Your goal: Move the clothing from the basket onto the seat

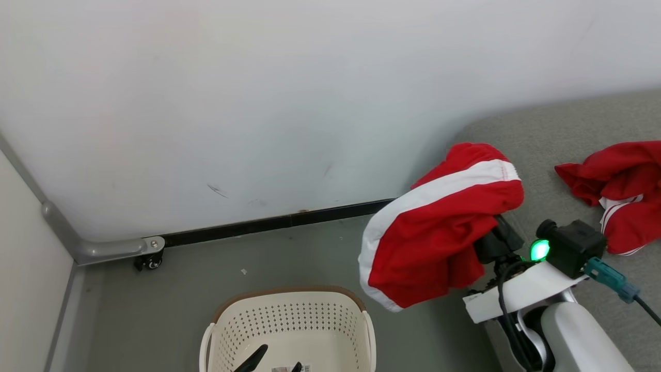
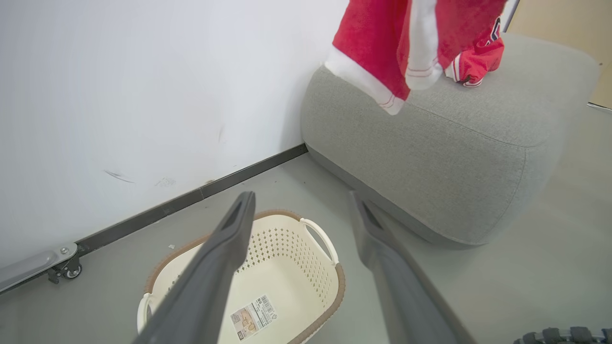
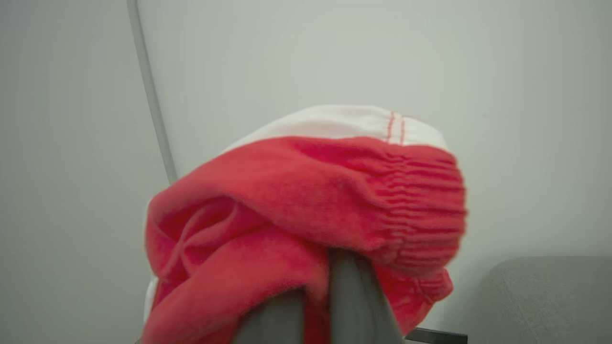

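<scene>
Burying R jaws' tips (shut on it), red clothing; L jaws wide above basket, cropped in head view.

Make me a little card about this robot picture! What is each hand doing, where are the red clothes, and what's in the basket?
left gripper: open, holding nothing, above the basket
right gripper: shut on a red garment
red garment: white stripe, hangs in the air near the seat's corner
other red garment: lies crumpled on the seat
basket: on the floor, barcode label inside, no clothes seen in it
seat: big, grey, to the robot's right
</scene>
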{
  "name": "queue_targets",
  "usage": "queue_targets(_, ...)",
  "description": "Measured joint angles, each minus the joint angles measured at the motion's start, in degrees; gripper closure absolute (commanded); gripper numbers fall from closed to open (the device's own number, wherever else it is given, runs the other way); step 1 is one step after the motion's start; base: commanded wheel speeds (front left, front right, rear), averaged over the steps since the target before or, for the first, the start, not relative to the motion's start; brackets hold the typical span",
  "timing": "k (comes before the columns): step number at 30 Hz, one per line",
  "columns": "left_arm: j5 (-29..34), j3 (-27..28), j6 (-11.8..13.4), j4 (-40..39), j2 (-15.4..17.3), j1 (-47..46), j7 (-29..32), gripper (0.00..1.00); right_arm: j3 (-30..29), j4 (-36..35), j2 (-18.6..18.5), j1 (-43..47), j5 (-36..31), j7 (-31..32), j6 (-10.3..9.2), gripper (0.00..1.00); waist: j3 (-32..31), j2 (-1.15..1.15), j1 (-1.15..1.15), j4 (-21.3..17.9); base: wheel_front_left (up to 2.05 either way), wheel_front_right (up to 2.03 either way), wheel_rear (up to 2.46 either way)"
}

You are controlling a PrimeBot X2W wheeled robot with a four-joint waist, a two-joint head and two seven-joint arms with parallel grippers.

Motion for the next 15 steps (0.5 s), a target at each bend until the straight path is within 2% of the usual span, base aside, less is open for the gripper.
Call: queue_targets(15, 0.1, -3.0, 0.0, 0.0, -0.1, -0.7, 0.0, 0.00, -8.4, -1.6, -0.3, 2.4, -2.4, 0.0, 0.00, 1.00, 0.6, 0.00, 0.00, -2.2, 0.00, 0.00, 0.00)
